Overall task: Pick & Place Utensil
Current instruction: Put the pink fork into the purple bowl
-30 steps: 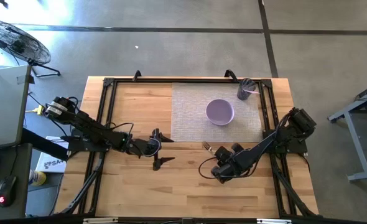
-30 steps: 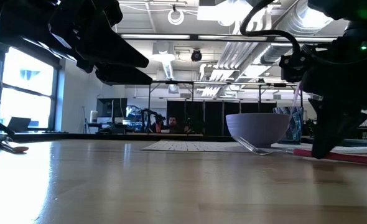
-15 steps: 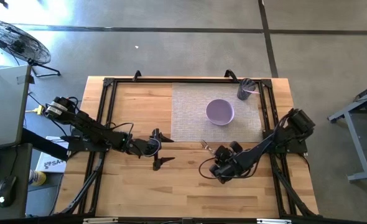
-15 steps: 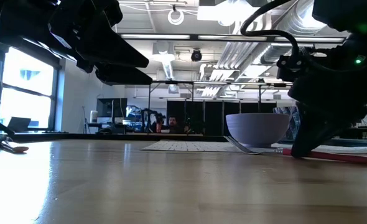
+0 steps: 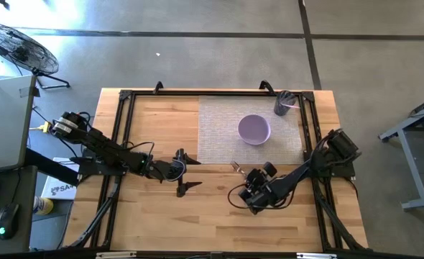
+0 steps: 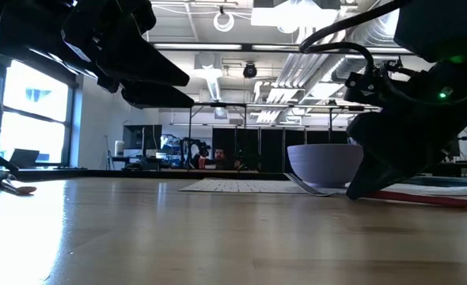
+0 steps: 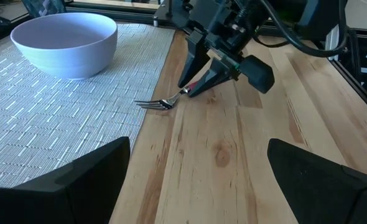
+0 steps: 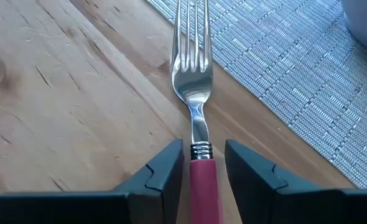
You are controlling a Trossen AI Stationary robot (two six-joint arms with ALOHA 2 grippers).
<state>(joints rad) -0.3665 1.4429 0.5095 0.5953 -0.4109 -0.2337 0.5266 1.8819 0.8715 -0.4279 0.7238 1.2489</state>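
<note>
The fork [image 8: 193,68], silver with a red handle, lies on the bare wood just below the lower edge of the woven placemat [image 5: 223,129], a little right of centre in the high view, its tines reaching toward the mat's edge. The right gripper [image 8: 199,165] straddles the red handle, its two dark fingers [image 8: 165,171] standing a narrow gap apart on either side of it; whether they touch or pinch the handle I cannot tell. On the mat, above the fork in the high view, stands a lavender bowl [image 5: 254,129], and a dark cup [image 5: 282,103] sits at the mat's upper right corner. The left gripper [image 5: 181,173] hovers over the wood left of centre, well apart from the fork, its jaws spread wide and empty.
</note>
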